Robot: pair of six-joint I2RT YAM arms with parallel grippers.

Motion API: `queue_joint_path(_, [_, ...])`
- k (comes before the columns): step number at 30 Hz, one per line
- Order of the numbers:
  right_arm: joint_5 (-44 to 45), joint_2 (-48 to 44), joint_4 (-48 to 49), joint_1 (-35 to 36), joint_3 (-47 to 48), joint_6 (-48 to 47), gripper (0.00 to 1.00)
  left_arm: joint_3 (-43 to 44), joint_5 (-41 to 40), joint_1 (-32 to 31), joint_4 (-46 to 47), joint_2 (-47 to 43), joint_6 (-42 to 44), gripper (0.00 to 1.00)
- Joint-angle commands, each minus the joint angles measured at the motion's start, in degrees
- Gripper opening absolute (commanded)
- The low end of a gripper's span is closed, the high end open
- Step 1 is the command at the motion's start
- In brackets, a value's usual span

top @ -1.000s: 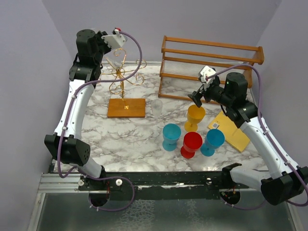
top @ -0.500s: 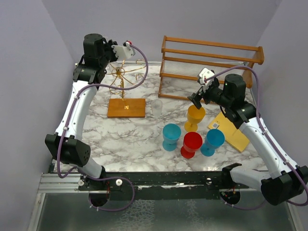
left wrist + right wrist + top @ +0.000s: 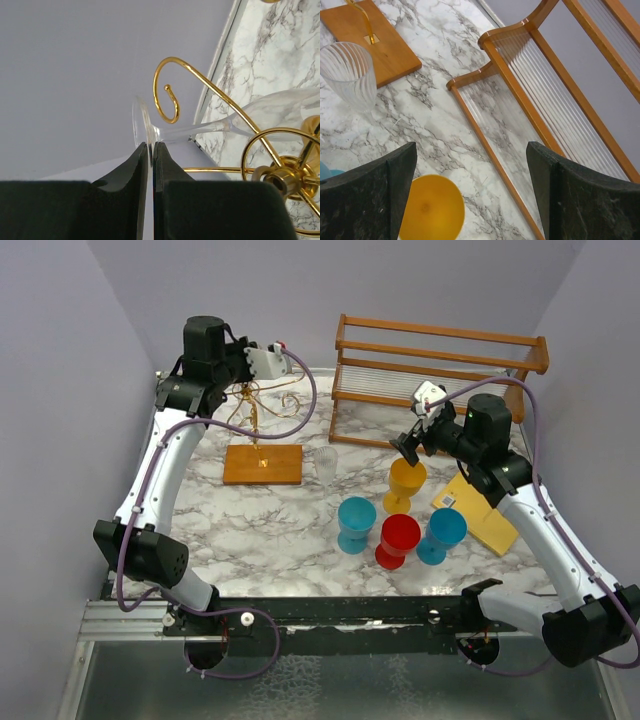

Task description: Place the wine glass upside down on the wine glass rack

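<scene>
My left gripper [image 3: 264,362] is shut on the round foot of a clear wine glass [image 3: 280,107], high over the gold wire wine glass rack [image 3: 254,405]. In the left wrist view the gripper [image 3: 150,146] pinches the foot edge-on. The stem lies sideways, passing a curled gold arm [image 3: 161,75], and the bowl reaches toward the rack's gold hub [image 3: 274,175]. The rack's orange-brown wooden base [image 3: 263,463] lies on the marble table. My right gripper [image 3: 408,444] is open and empty above a yellow goblet [image 3: 405,483].
A ribbed clear glass [image 3: 326,466] stands right of the rack base. Two blue goblets [image 3: 355,523] and a red one [image 3: 399,539] stand front centre. A large wooden slatted shelf [image 3: 440,370] is at the back right and a yellow pad [image 3: 480,512] lies at the right.
My left gripper has moved right and a little down with the wine glass, from behind the rack to over its arms. The right arm has hardly moved.
</scene>
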Motion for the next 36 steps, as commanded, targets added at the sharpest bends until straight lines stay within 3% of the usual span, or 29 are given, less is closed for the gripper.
queue_joint_path(1, [-1.37,-1.61,2.04,-0.24,-0.6,-0.54,0.9,2.84,2.34,-0.87,-0.55,-1.66,1.23,0.0])
queue_joint_path(17, [-1.34,-1.52,2.31,-0.51,-1.04,-0.7,0.9,4.4,4.15,-2.73,-1.25,-0.49,2.73,0.0])
queue_joint_path(36, [-1.25,-1.15,2.46,-0.59,-1.22,-0.94,0.9,1.76,-3.46,-5.94,9.46,1.89,2.07,0.0])
